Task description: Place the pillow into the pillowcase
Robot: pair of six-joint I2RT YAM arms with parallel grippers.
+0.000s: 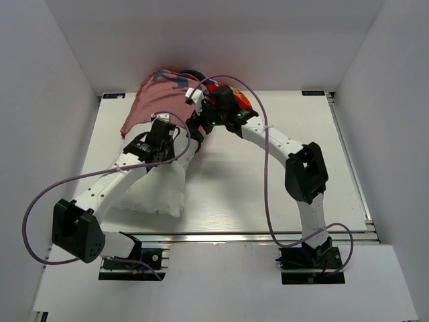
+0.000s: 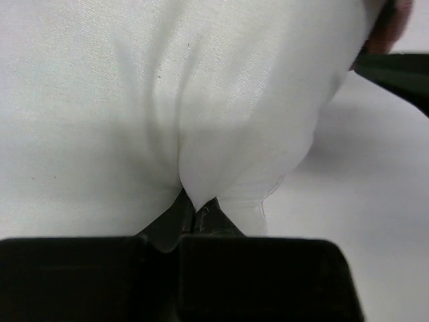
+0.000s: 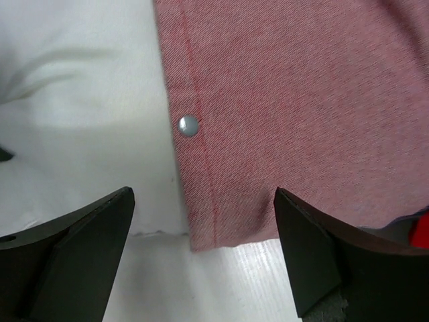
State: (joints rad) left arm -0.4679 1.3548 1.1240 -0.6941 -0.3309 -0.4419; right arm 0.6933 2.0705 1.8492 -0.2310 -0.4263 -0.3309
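Observation:
The white pillow (image 1: 161,191) lies on the table's left half, its far end under the pillowcase (image 1: 157,100), whose pale pink inside faces up. My left gripper (image 1: 167,129) is over the pillow's far right edge. In the left wrist view it (image 2: 194,209) is shut on a pinched fold of the pillow (image 2: 221,100) beside its seam. My right gripper (image 1: 198,126) hovers open just right of it. In the right wrist view its jaws (image 3: 203,194) straddle the pillowcase (image 3: 295,100) hem corner, near a metal snap (image 3: 189,125); the pillow (image 3: 80,94) lies to the left.
White walls close in the table (image 1: 268,194) at the back and on both sides. A bunched red, blue and orange part of the pillowcase (image 1: 231,94) lies at the back behind the right wrist. Purple cables loop over both arms.

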